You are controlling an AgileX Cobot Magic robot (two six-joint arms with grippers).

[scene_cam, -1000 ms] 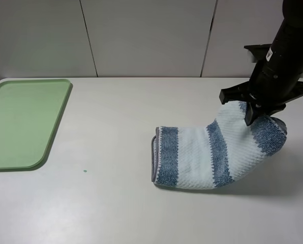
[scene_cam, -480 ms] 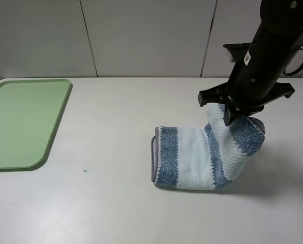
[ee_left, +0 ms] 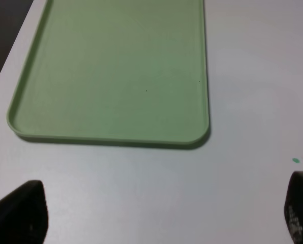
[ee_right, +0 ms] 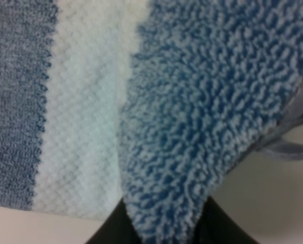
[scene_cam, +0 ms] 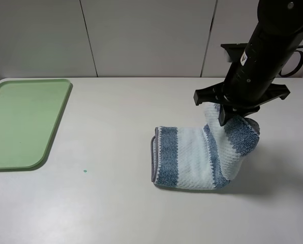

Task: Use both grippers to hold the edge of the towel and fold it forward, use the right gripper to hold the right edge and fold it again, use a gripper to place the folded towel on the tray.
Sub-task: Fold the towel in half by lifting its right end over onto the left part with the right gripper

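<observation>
The striped towel (scene_cam: 192, 157) lies folded once on the white table, right of centre. My right gripper (scene_cam: 229, 118) is shut on the towel's right edge (scene_cam: 240, 133) and holds it lifted and curled leftward over the rest. In the right wrist view a blue-grey stripe (ee_right: 192, 101) fills the middle and upper right of the picture, pinched between the dark fingers (ee_right: 111, 231). The pale green tray (scene_cam: 19, 122) sits at the far left; it also shows in the left wrist view (ee_left: 116, 71). My left gripper (ee_left: 161, 213) hangs open and empty above the table beside the tray.
A small green dot (scene_cam: 84, 171) marks the table between tray and towel. A pale panelled wall (scene_cam: 141, 35) stands behind the table. The table's right edge is close behind the right arm.
My right gripper has moved left with the towel's right edge, curling that end further over the flat part. The tray has not moved.
</observation>
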